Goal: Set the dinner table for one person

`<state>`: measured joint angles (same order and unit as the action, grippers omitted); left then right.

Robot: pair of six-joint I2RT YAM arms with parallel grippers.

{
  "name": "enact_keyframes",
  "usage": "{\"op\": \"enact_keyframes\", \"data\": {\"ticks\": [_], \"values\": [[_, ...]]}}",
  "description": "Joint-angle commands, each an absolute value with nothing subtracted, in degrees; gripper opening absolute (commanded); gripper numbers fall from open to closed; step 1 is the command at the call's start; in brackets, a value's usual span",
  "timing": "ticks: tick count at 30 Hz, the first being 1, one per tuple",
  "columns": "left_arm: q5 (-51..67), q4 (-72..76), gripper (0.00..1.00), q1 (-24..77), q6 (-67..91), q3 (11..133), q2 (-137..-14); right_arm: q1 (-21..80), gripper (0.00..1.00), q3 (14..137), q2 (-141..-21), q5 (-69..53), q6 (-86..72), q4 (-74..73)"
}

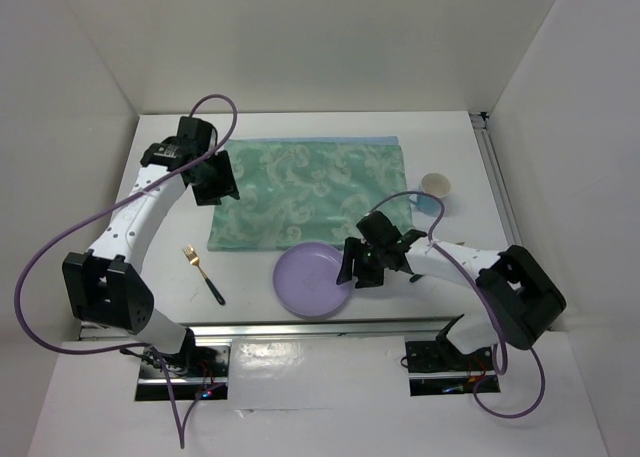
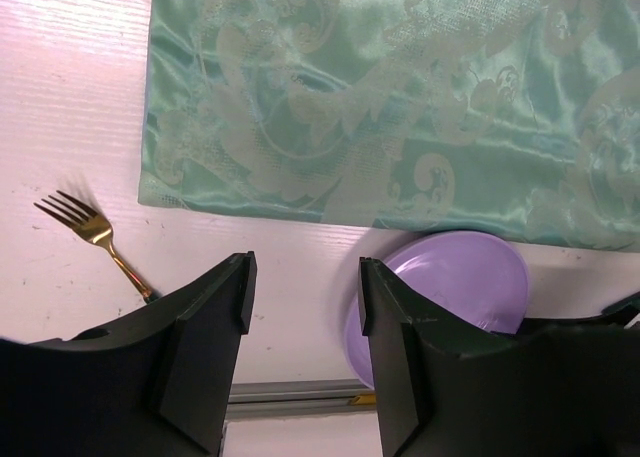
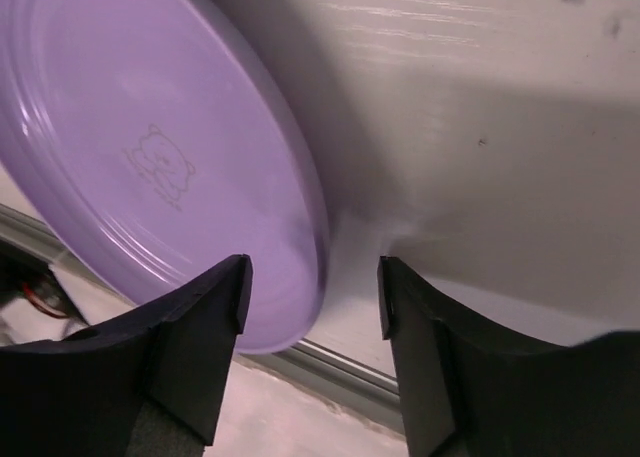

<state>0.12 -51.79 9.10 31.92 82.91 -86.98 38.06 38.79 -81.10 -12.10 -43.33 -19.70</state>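
No words, numbers or brand names can be read in any view. The only mark is a faint raised outline of a small animal, perhaps a bear, pressed into the surface of the purple plate (image 3: 100,77), seen in the right wrist view. It carries no lettering.

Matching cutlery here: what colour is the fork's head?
Gold fork, clearest in the left wrist view.

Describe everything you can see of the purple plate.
The plate is round, lilac and plastic-looking, with a shallow raised rim and a faint animal outline embossed at its centre. It lies on the table near the front edge, just in front of the placemat; whether they touch is unclear. The right pincer stands open around its right rim, not clamping it.
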Motion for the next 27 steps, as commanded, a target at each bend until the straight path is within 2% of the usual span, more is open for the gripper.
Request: {"op": "enact_keyframes", "data": {"ticks": [1,2,3,6,7,13,17,21,25,27], "values": [[0.53,-51.15,0.61,9.23,32.78,85.17,-85.34,38.41,0.63,37.27,-81.74,-12.4,-45.79,-12.66],[0.53,-51.15,0.61,9.23,32.78,85.17,-85.34,38.41,0.56,37.27,-81.74,-11.87,-45.79,-12.66],[0.53,-51.15,0.61,9.23,32.78,85.69,-85.34,38.41,0.41,37.27,-81.74,-10.65,-45.79,-13.35],[0.0,-51.15,0.61,9.23,32.78,85.69,-85.34,38.41,0.17,38.22,-81.04,-8.89,-46.32,-17.29],[0.0,-51.15,0.61,9.23,32.78,85.69,-85.34,38.41,0.02,39.54,-80.25,-7.75,-46.32,-18.79],[-4.56,-52.9,0.61,9.23,33.31,87.62,-85.34,36.32,0.0,49.89,-72.35,0.41,-40.26,-31.7],[-5.36,-52.3,0.63,9.23,34.63,86.67,-84.03,30.86,0.0,53.69,-74.6,-1.93,-37.54,-27.87],[-9.38,-52.2,0.64,9.23,33.84,86.04,-83.14,26.64,0.0,67.38,-88.47,-2.46,-36.31,-28.91],[-12.04,-55.98,0.64,6.52,33.31,89.03,-85.69,23.83,0.0,87.04,-106.47,-2.37,-35.77,-33.3],[-11.0,-55.99,0.64,5.89,32.7,89.03,-85.69,23.82,0.0,91.65,-110.55,-2.37,-35.77,-33.31]]}}
